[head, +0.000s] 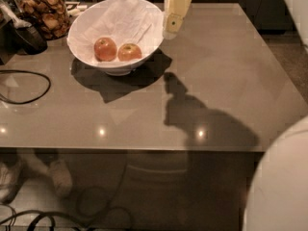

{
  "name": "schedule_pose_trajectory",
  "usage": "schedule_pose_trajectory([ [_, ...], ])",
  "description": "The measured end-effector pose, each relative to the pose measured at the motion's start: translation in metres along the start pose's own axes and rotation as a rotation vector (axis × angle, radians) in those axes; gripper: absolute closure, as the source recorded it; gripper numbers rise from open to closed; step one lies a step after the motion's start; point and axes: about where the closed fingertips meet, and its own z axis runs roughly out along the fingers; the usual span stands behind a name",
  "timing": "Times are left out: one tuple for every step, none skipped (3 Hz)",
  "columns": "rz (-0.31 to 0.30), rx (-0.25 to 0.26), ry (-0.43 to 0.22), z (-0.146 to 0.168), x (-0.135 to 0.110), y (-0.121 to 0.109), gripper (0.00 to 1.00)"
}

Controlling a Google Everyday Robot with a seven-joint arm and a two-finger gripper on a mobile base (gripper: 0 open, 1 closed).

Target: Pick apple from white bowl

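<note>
The white bowl [84, 30], wide and lined with crinkled white paper, stands at the back left of the grey table. Two apples lie side by side in its front part. The apple [129, 52] on the right is flatter and orange-golden with a reddish blush. The rounder, redder apple [105, 48] is to its left. My gripper [171, 27], cream-coloured, hangs down from the top edge just beside the bowl's right rim, above and to the right of the apples. It touches neither apple.
A glass jar of snacks [45, 8] and a dark object [30, 38] stand left of the bowl. A black cable [29, 88] loops on the table's left. The table's front edge [144, 150] runs across. My white body [284, 186] fills the bottom right corner.
</note>
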Motion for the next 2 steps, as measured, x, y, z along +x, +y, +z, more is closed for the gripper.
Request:
schedule_pose_trajectory([
  [-0.031,-0.028,-0.006,0.026,-0.021,-0.019,0.00],
  [-0.050,-0.030,-0.025,0.044,-0.040,-0.039,0.00],
])
